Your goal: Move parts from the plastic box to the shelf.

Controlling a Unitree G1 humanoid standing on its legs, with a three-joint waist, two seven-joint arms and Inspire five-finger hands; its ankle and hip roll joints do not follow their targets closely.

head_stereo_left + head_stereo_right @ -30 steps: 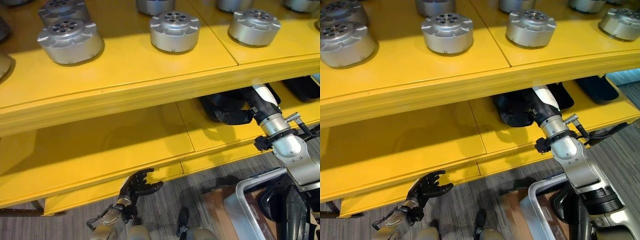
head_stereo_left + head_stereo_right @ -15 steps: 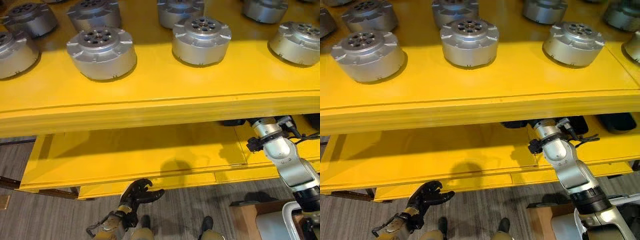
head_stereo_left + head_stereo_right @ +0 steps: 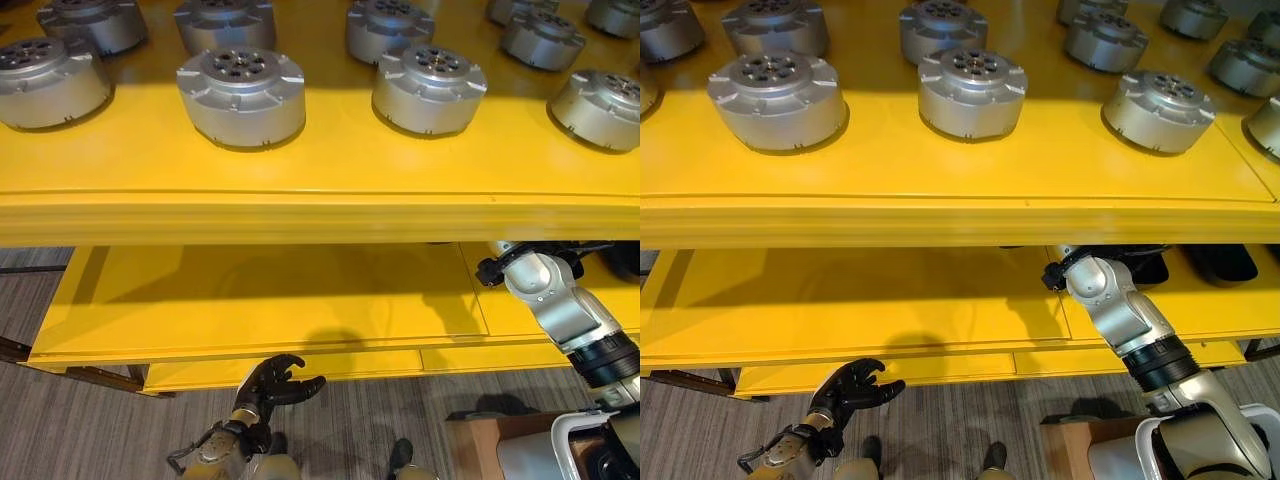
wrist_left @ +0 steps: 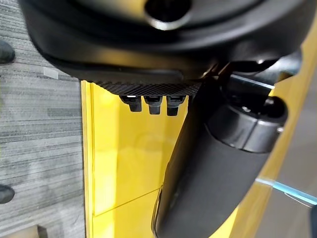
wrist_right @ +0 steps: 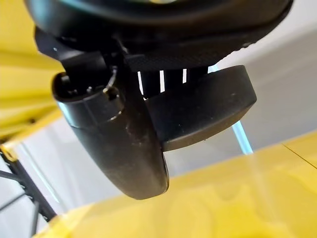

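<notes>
Your left hand hangs low at the lower left of the head views, dark fingers loosely curled and spread, thumb standing out to the side, nothing in its grasp; its silver-grey forearm comes up from the bottom edge beneath it. In the left wrist view you see the thumb running long past the palm, with a short row of fingertips beside it. Your right arm rises from the lower right, bent at the elbow, its wrist reaching in under the upper board; the right hand shows in its own wrist view as a dark thumb lying across a black part, fingers behind it.
</notes>
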